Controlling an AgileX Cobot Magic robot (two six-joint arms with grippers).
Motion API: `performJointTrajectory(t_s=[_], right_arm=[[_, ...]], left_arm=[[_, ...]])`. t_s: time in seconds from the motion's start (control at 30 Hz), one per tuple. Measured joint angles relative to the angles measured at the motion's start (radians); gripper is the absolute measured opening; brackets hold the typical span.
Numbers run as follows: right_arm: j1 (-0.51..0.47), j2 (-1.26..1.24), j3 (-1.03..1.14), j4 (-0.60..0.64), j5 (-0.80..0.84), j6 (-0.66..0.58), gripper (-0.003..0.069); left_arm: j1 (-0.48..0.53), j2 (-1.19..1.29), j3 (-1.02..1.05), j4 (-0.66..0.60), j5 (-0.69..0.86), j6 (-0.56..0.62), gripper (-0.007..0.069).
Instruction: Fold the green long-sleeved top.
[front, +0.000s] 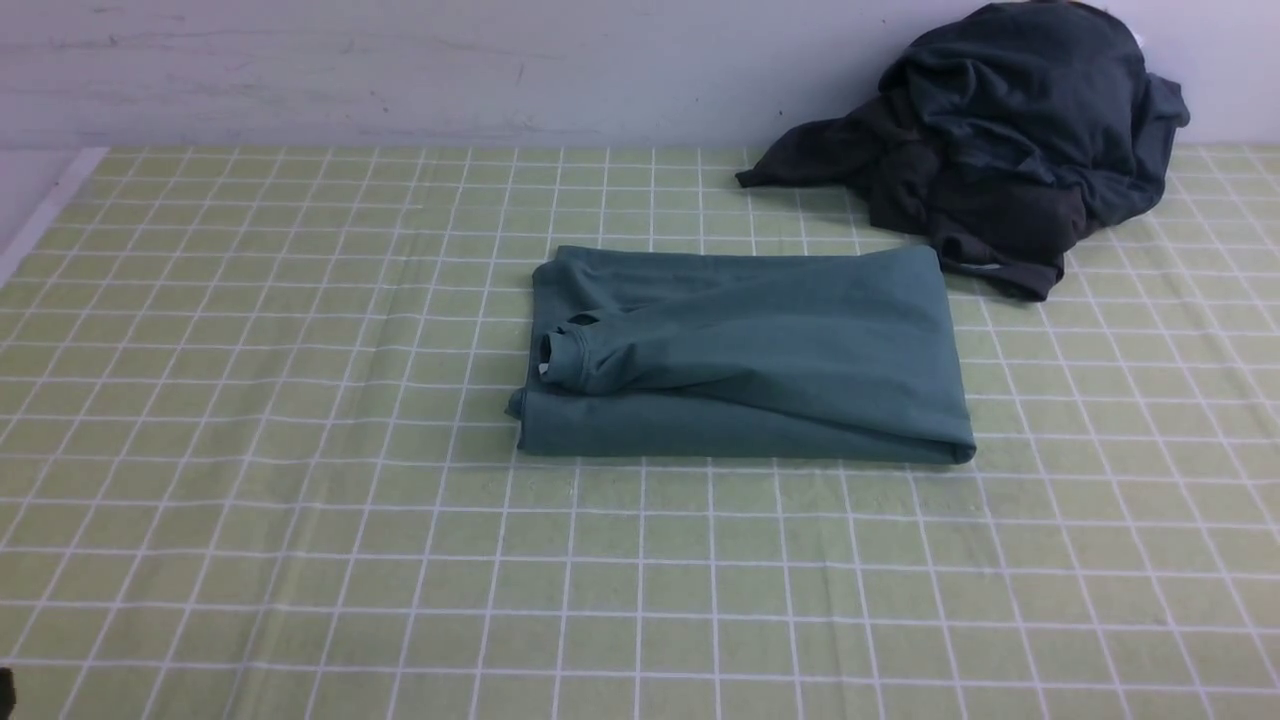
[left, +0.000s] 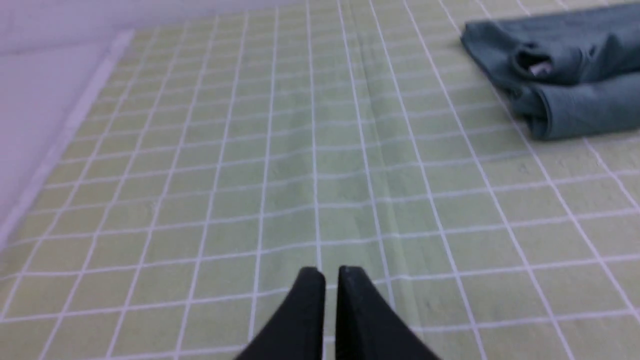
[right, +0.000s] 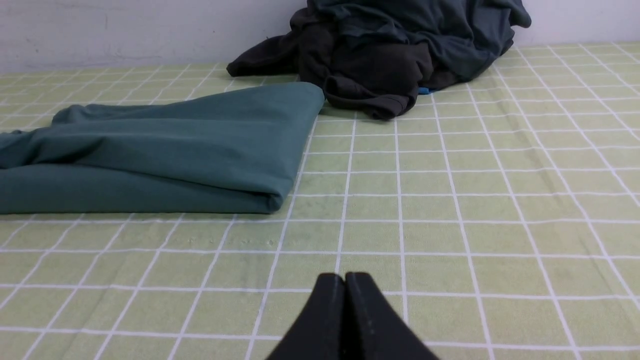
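The green long-sleeved top (front: 745, 355) lies folded into a compact rectangle in the middle of the checked cloth, with a cuffed sleeve end (front: 565, 360) resting on top near its left edge. Its left end shows in the left wrist view (left: 565, 75) and its right end in the right wrist view (right: 165, 150). My left gripper (left: 332, 272) hovers over bare cloth well away from the top, its jaws almost together with nothing between them. My right gripper (right: 345, 277) is shut and empty over bare cloth near the top's right corner. Only a dark sliver of my left gripper shows in the front view, at the bottom left corner.
A dark charcoal-navy heap of clothing (front: 1000, 140) lies at the back right against the wall, just behind the top's far right corner; it also shows in the right wrist view (right: 400, 50). The green checked cloth (front: 300, 450) covers the table. The table's left edge (left: 60, 140) is pale.
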Motion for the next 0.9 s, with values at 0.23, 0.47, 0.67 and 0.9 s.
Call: performJointTrajectory(t_s=[0.23,0.47,0.67,0.9], right_arm=[[0.0,0.0,0.0,0.001,0.001,0.0,-0.0013],[0.0,0.0,0.0,0.001,0.001,0.0,-0.0013],[0.0,0.0,0.0,0.001,0.001,0.0,-0.0013],[0.0,0.0,0.0,0.001,0.001,0.0,-0.0013]], left_arm=[[0.055,-0.021,0.125,-0.024,-0.126,-0.026,0.0027],[0.056,-0.021,0.12,-0.064,-0.095,0.012,0.0027],[0.056,-0.021,0.12,-0.137,-0.09,0.127,0.0027],[0.056,-0.021,0.119,-0.179,-0.082,0.196,0.0027]])
